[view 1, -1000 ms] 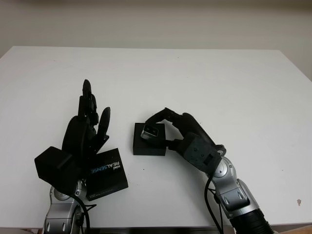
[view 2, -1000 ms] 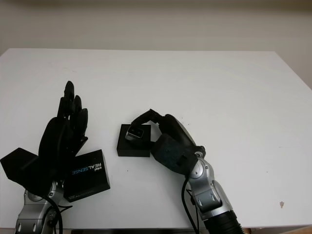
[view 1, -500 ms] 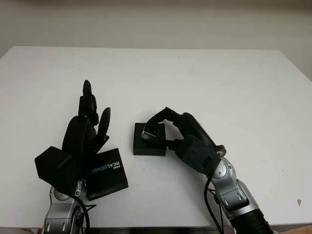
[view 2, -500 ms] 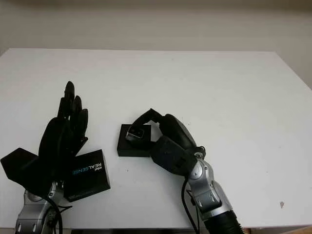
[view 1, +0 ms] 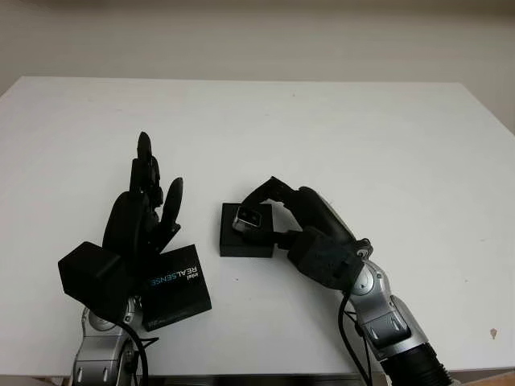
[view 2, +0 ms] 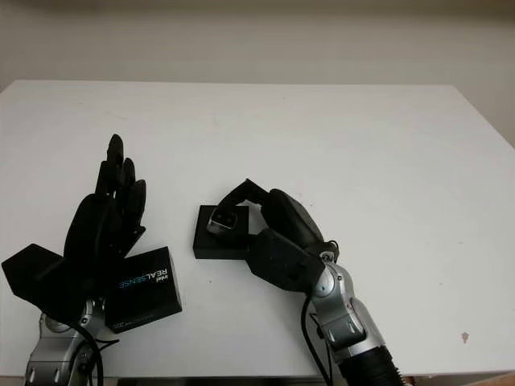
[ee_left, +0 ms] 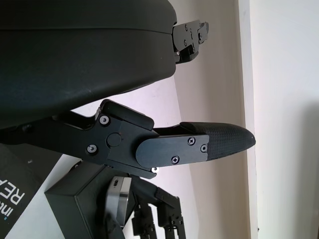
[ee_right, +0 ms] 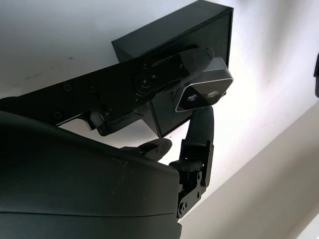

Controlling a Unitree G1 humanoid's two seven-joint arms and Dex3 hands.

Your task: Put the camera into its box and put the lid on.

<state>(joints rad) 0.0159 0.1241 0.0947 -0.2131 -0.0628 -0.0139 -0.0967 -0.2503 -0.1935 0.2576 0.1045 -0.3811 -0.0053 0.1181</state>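
Fingers (ee_right: 192, 62) of the right hand (view 1: 278, 211) are curled around the camera (view 1: 249, 218), gripping it over the box (view 1: 245, 232); one black finger crosses the camera's top in the right wrist view, another sits under it. Left hand (view 1: 145, 211) is open, fingers pointing up toward the frame's top, lower left of the head view.

White counter (view 1: 322, 137) takes up most of the frame, pale wall band along the top edge.

Right arm comes in from the bottom right, silver forearm, black hand reaching to frame centre.

Left arm comes in at the bottom left, hand raised above the counter, palm side turned toward the centre.

Lid (view 1: 175, 286), black with "REALSENSE" print, lies on the counter in the lower left, just beside and partly behind the left hand, tilted relative to the counter edge.

Box, black, low and square, sits on the counter at centre, right of the left hand, apart from the lid.

Camera, small silver body with a dark lens face, is at the box's middle, tilted; whether it touches the box floor cannot be told.
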